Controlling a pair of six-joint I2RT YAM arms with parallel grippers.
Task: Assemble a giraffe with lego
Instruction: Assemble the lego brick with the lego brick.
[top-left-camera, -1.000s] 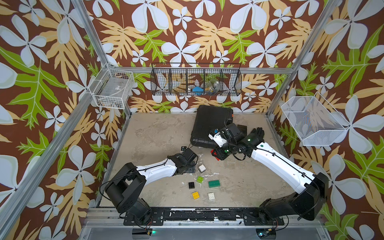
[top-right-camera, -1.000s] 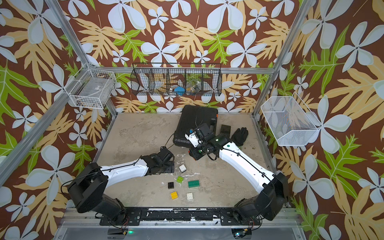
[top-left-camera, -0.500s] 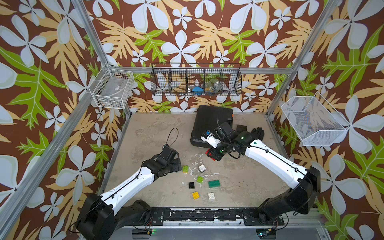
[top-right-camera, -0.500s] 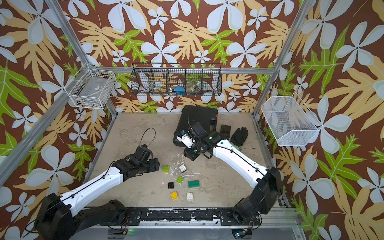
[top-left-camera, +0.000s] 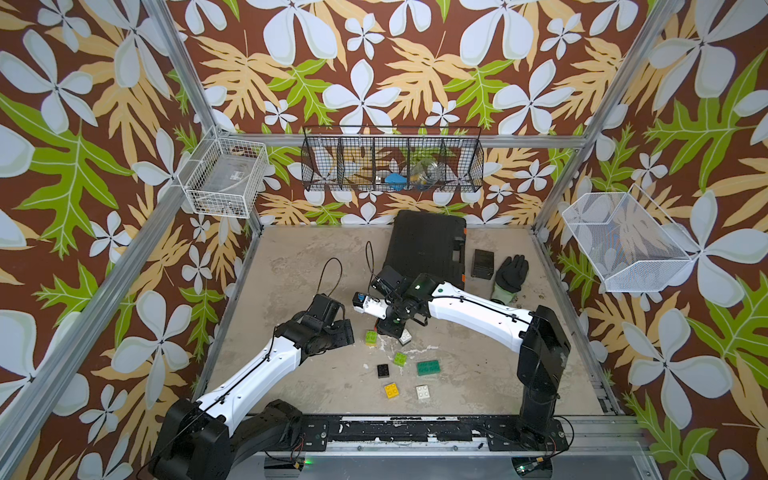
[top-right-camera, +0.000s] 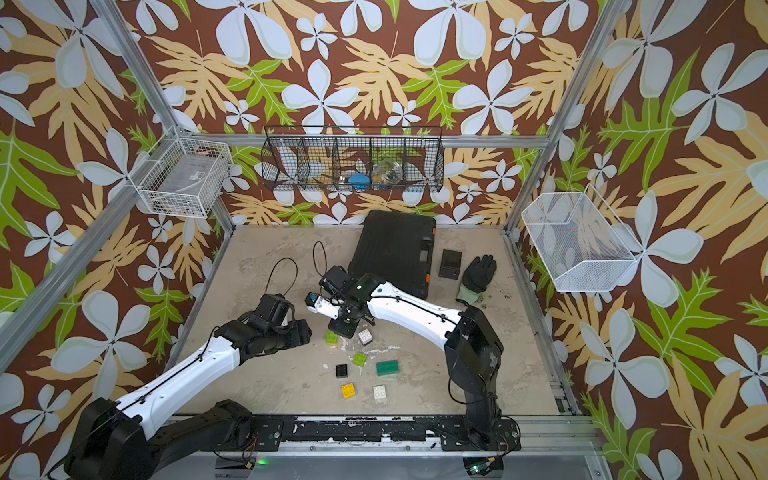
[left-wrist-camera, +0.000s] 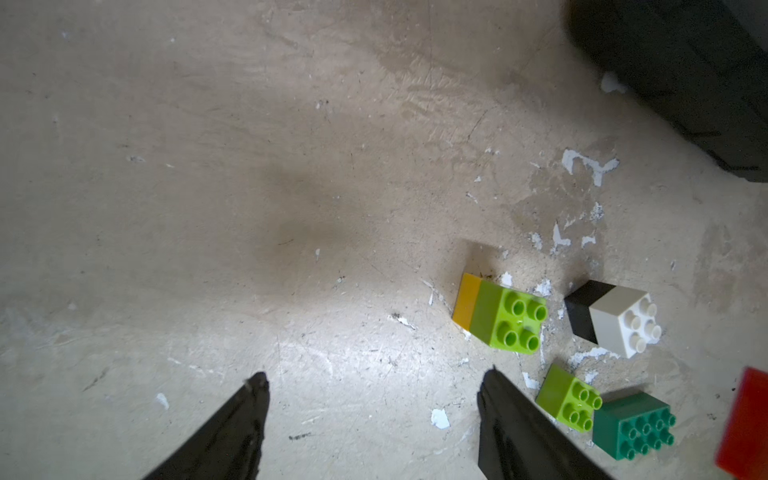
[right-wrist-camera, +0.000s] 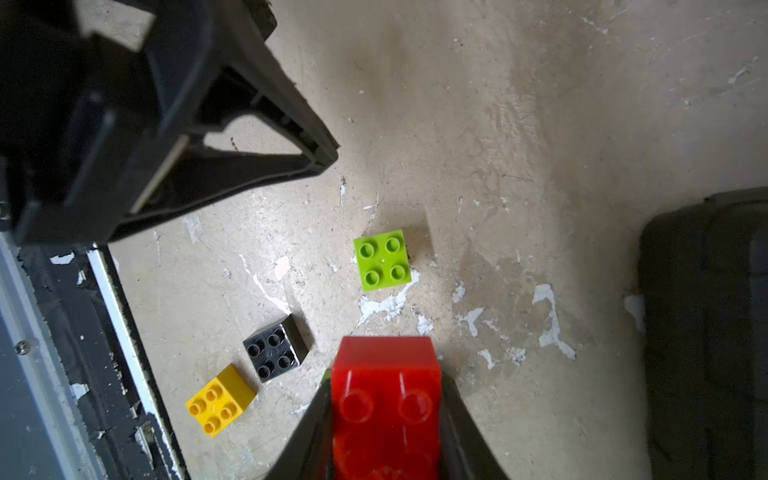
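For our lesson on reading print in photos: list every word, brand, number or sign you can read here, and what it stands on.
Nothing here can be read.
Label in the white wire basket: dark print, too small to read.
Studs of the lime green brick and the red brick: no lettering shows.

The left gripper (left-wrist-camera: 376, 374) has drawn back from the bricks (top-left-camera: 399, 365), and the lime stack (top-left-camera: 371, 337) it was covering is now in plain sight. The right gripper (right-wrist-camera: 386, 392), carrying its red brick (right-wrist-camera: 386, 365), has swung away from the case (top-left-camera: 428, 249). It has come down between that stack and the white one (top-left-camera: 405, 336).
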